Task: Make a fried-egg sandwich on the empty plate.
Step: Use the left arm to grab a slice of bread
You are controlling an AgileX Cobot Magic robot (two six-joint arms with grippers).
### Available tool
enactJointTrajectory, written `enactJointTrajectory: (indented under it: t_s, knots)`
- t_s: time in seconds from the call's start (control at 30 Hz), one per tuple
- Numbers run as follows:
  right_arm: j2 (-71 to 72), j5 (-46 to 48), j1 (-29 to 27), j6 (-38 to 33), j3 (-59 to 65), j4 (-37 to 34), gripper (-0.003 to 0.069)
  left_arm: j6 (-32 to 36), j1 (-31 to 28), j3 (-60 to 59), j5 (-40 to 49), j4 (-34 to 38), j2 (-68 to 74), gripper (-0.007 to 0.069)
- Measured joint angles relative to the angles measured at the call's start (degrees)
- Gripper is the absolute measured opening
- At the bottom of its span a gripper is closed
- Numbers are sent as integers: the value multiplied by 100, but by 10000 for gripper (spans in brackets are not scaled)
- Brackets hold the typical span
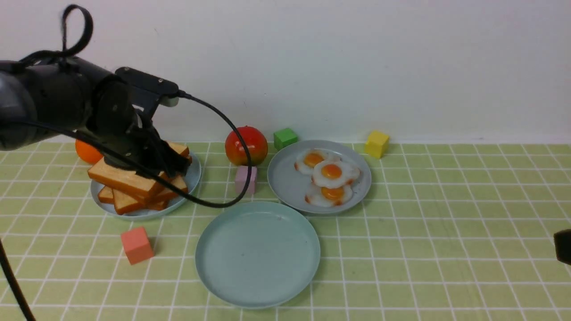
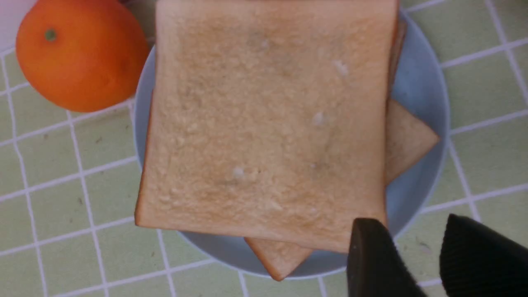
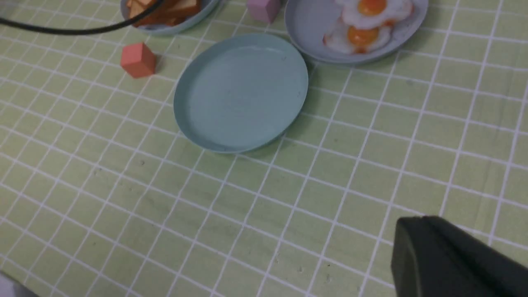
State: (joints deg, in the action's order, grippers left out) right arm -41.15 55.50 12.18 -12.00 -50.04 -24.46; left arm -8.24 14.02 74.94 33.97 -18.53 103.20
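Barely begun: left end effector [image 2: 412, 225] open at the toast [image 2: 268, 119], right end effector [image 3: 453, 260] indeterminate, eggs [image 1: 331, 171] untouched, plate [image 1: 199, 261] bare.

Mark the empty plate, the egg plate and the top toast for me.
empty plate [image 1: 258, 254], front view, bare middle.
egg plate [image 1: 287, 180], front view, bare left part.
top toast [image 2: 268, 123], left wrist view, middle of its face.

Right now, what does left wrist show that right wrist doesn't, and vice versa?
Only left wrist: the orange and the top toast slice, whole face. Only right wrist: the empty plate, fried eggs, salmon cube, pink block. Both: the toast plate and green checked cloth.
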Motion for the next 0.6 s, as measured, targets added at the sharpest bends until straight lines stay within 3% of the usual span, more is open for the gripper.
enactJointTrajectory:
  t_s: [0.17,0.37,0.5,0.6]
  knots:
    - [6,7,19,-13,0,24,-6,-145,0,6,-217,-384,325,389]
    - [6,57,30,-18,0,29,-3,-159,0,27,-423,-745,734,406]
    - [6,164,30,-18,0,25,-3,-227,0,57,-428,-838,817,364]
    - [6,239,30,-18,0,25,-1,-271,-5,64,-416,-893,822,269]
